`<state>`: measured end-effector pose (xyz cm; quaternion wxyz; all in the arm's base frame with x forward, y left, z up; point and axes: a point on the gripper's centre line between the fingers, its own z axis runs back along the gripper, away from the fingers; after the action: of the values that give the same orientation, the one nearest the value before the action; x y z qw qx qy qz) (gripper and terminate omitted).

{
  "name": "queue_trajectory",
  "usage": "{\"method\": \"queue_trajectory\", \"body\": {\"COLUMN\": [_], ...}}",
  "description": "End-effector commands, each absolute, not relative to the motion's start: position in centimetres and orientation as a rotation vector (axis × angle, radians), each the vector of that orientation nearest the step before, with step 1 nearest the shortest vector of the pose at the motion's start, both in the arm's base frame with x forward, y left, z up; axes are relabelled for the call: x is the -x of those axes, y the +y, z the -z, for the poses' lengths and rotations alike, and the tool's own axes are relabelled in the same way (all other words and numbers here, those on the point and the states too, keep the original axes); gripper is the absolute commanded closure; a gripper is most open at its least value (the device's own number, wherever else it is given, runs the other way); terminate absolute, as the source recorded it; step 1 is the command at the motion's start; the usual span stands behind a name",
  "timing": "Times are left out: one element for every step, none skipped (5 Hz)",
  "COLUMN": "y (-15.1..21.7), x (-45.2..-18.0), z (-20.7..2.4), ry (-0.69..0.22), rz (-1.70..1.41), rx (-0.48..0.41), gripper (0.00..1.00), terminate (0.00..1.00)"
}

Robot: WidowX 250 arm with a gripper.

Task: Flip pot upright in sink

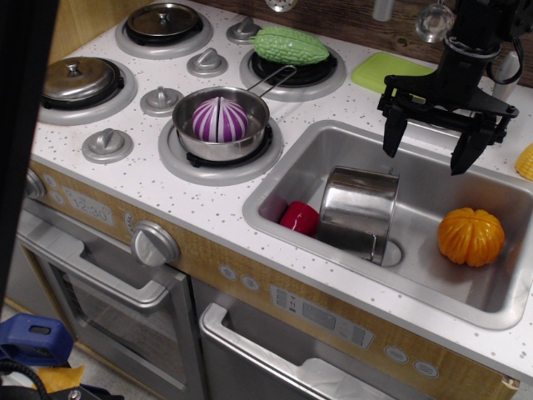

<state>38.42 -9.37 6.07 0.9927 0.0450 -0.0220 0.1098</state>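
The shiny steel pot lies tipped on its side in the silver-grey sink, its mouth facing down and forward near the drain, leaning over a red item. My gripper hangs above the back of the sink, above and right of the pot, with its two black fingers spread wide. It is open and empty and does not touch the pot.
An orange toy pumpkin sits in the right of the sink. A saucepan with a purple-white ball is on the front burner. A green vegetable, two lidded grey pots, a green pad lie on the counter.
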Motion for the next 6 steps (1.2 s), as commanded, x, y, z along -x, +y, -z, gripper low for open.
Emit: {"method": "queue_trajectory", "body": {"y": [-9.4,-9.8,-9.6,-9.5,-9.0,-8.7], "x": [-38.4,-38.2,-37.9,-38.0,-37.8,-37.6], "z": [-6.1,-5.8,-5.0,-4.9,-4.1,-3.4], "ry": [-0.044,-0.066,-0.106,-0.101,-0.135,-0.172], "rz": [-0.220,-0.183,-0.141,-0.128,-0.092,-0.071], "rx": [-0.090,-0.187,-0.263,-0.301,-0.342,-0.413], "gripper": [0.00,0.00,0.00,0.00,0.00,0.00], "terminate": [0.00,0.00,0.00,0.00,0.00,0.00]}}
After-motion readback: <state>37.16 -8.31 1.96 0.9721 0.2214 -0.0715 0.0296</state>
